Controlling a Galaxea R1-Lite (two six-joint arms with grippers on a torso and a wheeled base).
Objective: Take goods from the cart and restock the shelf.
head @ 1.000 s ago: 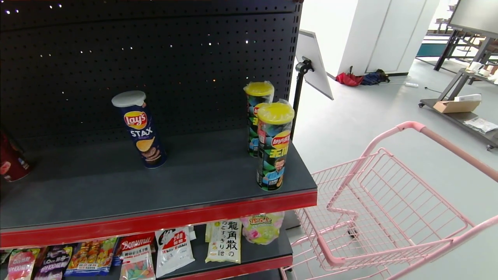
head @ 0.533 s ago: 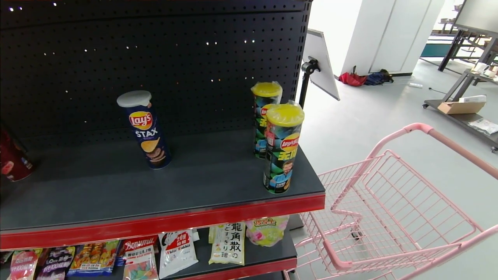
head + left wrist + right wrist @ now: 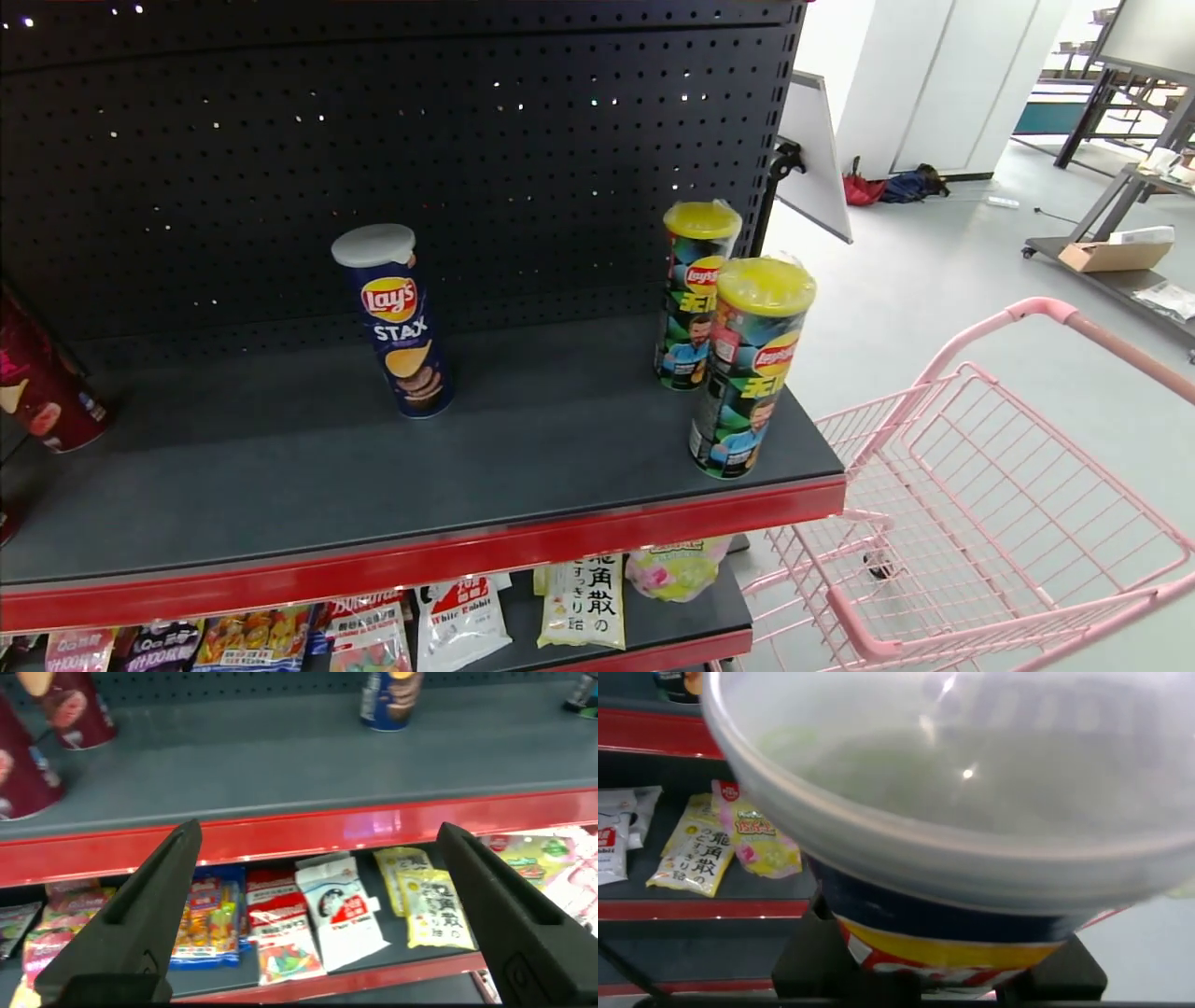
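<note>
— Judging the restock, how far along are we?
— Well along, we think. Our right tool (image 3: 938, 971) is clamped on a can (image 3: 952, 831) with a clear lid. We hold it in front of the shelving, lower than the board where the blue can (image 3: 397, 322) stands, so it is not yet shelved. Our left tool (image 3: 318, 835) hangs with its jaws wide apart and nothing between them, facing the red front edge (image 3: 467, 555) below the blue can.
— What is on the shelf?
— The blue can stands upright toward the back. Well to its right, two yellow-lidded cans (image 3: 695, 299) (image 3: 752, 369) stand one just in front of the other. Well to its left are red cans (image 3: 47, 392).
— What is left?
— Setting down the can we hold. The pink cart (image 3: 1046, 306) stands far to the right of the blue can, and the part of its basket that we see holds no goods, so this may be the last one.
— And the surface, the room?
— The board (image 3: 280, 476) is dark and flat, with room for cans on both sides of the blue can. A pegboard (image 3: 467, 140) rises behind it, packets (image 3: 579, 602) lie on the tier beneath it, and grey floor (image 3: 934, 280) runs off to its right.
</note>
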